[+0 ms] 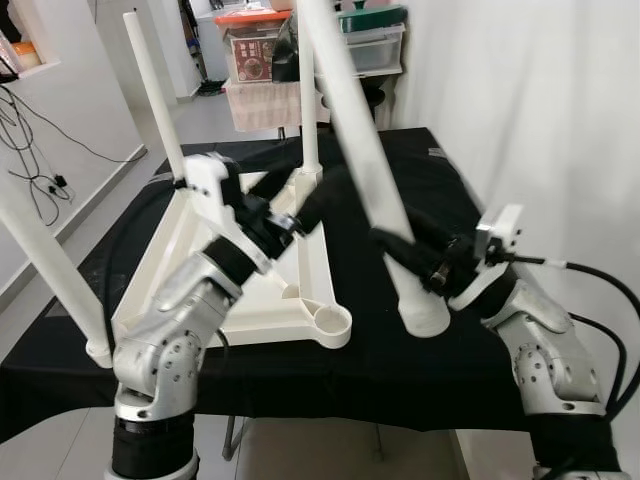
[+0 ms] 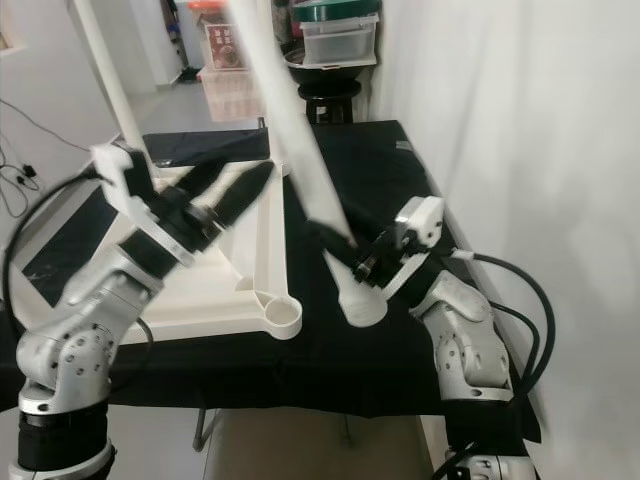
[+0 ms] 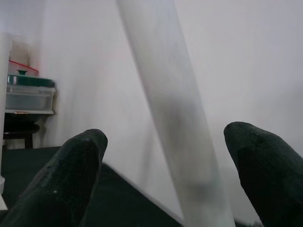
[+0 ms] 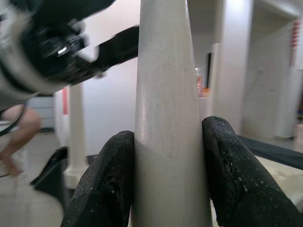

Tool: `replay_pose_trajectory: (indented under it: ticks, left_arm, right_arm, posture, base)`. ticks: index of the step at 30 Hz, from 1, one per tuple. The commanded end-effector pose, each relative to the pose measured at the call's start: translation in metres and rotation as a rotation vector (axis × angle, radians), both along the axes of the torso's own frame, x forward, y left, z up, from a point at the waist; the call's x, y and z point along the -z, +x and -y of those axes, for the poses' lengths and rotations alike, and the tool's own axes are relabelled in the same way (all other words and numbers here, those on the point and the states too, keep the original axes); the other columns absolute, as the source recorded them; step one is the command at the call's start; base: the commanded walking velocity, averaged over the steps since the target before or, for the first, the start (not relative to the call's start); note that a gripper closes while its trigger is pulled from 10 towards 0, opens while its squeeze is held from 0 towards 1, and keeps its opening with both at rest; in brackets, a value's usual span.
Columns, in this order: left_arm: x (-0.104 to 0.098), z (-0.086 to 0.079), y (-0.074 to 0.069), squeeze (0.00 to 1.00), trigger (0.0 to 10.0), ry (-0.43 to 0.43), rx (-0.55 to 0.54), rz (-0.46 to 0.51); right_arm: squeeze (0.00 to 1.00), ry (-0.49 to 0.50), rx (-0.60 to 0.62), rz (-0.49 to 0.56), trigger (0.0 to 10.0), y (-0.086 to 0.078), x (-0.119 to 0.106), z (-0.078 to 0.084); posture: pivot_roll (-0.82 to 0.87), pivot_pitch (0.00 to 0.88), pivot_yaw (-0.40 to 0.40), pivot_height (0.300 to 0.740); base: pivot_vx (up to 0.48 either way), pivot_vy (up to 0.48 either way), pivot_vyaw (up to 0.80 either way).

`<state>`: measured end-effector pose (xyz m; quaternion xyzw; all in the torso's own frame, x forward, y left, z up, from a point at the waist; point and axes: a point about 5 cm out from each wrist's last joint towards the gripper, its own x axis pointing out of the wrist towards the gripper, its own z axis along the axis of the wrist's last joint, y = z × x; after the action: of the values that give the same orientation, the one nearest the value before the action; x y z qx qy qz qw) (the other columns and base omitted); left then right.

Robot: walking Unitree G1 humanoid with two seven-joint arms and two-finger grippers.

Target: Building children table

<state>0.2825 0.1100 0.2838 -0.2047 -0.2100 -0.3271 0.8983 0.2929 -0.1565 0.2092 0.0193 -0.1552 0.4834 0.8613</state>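
Observation:
The white children's table top [image 1: 250, 322] lies upside down on a table covered in black cloth [image 1: 400, 370]. Three white legs [image 1: 155, 90] [image 1: 50, 265] [image 1: 309, 110] stand up from its corners. The round socket at the near right corner [image 1: 333, 321] holds nothing. My right gripper [image 1: 400, 245] is shut on the fourth leg [image 1: 360, 130], near its thick end. This leg tilts back to the left, and its thick end [image 1: 424, 318] is just right of that socket. My left gripper [image 2: 246, 170] is open above the table top, its fingers pointing at the held leg [image 3: 170, 109].
A white curtain [image 1: 540, 120] hangs close along the right side. Behind the table stand storage boxes [image 1: 262, 50], plastic drawers [image 1: 375, 40] and a dark stool [image 2: 325, 95]. Cables [image 1: 30, 140] hang against the wall at the left.

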Motion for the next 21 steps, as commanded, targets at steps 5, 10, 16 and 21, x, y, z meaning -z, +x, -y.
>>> replay_pose_trajectory:
  ticks: [5, 10, 16, 21]
  left_arm:
    - [-0.007, -0.006, 0.001, 1.0, 10.0, -0.044, -0.003, -0.006]
    - [-0.009, -0.007, 0.004, 1.0, 10.0, -0.09, 0.048, -0.039]
    - [-0.014, 0.0, -0.001, 0.0, 0.0, -0.193, 0.177, -0.049]
    - [-0.014, 0.006, -0.009, 0.0, 0.0, -0.205, 0.268, -0.059]
  right_arm:
    - [0.0, -0.047, -0.094, 0.045, 10.0, -0.008, -0.002, -0.013]
    - [0.0, -0.087, -0.154, 0.051, 10.0, -0.014, 0.0, -0.02]
    - [0.0, -0.129, -0.118, 0.071, 10.0, -0.009, 0.003, -0.026]
    - [0.0, -0.163, -0.048, 0.094, 10.0, -0.001, 0.004, -0.029]
  posture:
    - [-0.1, 0.0, 0.06, 0.74]
    - [-0.1, 0.0, 0.059, 0.74]
    - [-0.11, 0.0, 0.058, 0.74]
    - [-0.11, 0.0, 0.057, 0.74]
  base:
    - [0.0, 0.0, 0.0]
    - [0.0, 0.0, 0.0]
    - [0.0, 0.0, 0.0]
    - [0.0, 0.0, 0.0]
